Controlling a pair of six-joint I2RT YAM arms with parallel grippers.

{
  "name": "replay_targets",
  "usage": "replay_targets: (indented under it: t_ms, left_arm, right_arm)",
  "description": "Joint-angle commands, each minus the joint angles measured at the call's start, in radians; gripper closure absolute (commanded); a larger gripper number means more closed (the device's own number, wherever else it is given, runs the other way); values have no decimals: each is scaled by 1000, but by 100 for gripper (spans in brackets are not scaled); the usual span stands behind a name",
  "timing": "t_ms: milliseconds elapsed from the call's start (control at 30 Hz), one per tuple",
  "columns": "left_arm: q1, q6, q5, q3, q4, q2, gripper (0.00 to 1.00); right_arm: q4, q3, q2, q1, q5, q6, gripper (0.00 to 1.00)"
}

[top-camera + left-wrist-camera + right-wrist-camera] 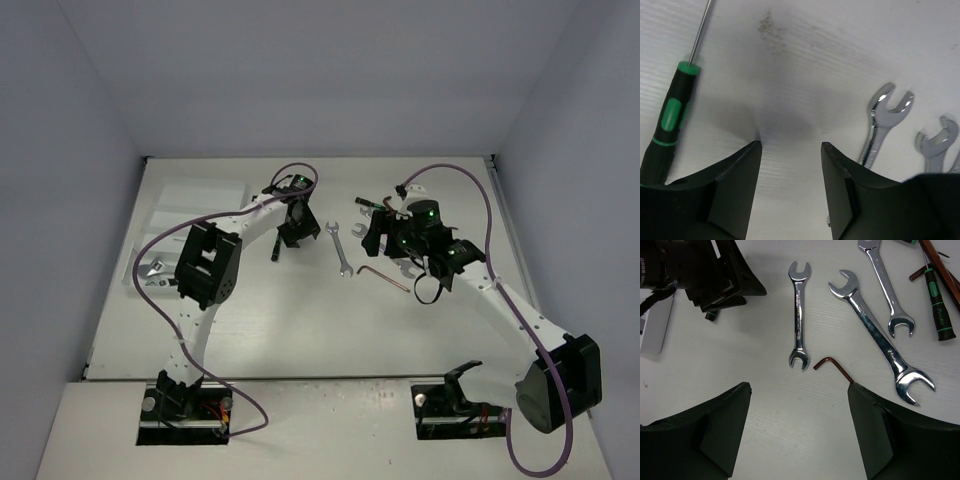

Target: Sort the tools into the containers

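Note:
My left gripper [290, 238] [790, 150] is open and empty just above the table. A green-black screwdriver [671, 115] [275, 251] lies just outside its left finger. My right gripper [373, 238] [797, 390] is open and empty, above the table. A red-brown hex key [832, 365] [383, 277] runs under its right finger [890, 435]. Beyond it lie a small silver wrench [798, 315] [340, 248], a large wrench [880, 337], a third wrench [887, 287] and another screwdriver [938, 305]. The white tray [200, 195] is at the far left, with a black-handled adjustable wrench [155, 272] at its near end.
More red-brown hex keys [940, 270] lie at the top right of the right wrist view. Two wrench heads [890, 107] [940, 140] show right of the left gripper. Grey walls enclose the table on three sides. The two grippers are close together at mid-table.

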Motion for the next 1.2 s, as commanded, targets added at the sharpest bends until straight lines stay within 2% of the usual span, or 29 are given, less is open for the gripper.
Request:
replay_targets:
  t_ms: [0,167,267,400,533,800,1033,1167]
  left_arm:
    - [-11,111,-61,-8,-62,-111,51]
    - [-16,338,-162,129,-160,-184,45]
    - [-2,568,-242,139,-168,-233,42]
    - [58,783,-160,101,-171,-219,42]
    - [108,926,-106,80,-178,-179,42]
    - [195,992,-71,127,-186,-101,42]
    - [218,1002,23,131,-195,-35,43]
    - [216,1000,20,103,-196,-13,45]
  right_arm:
    - [30,-7,-25,-5,12,5,25]
    - [30,-3,-10,-4,4,3,25]
    - [30,4,-5,-4,-2,-3,25]
    - [31,7,4,-4,-14,-3,25]
    - [31,8,2,-4,-28,2,25]
    - [30,2,-13,-4,-50,8,25]
    - [30,-1,-21,-4,-52,14,25]
    - [29,-3,-18,-4,-48,14,25]
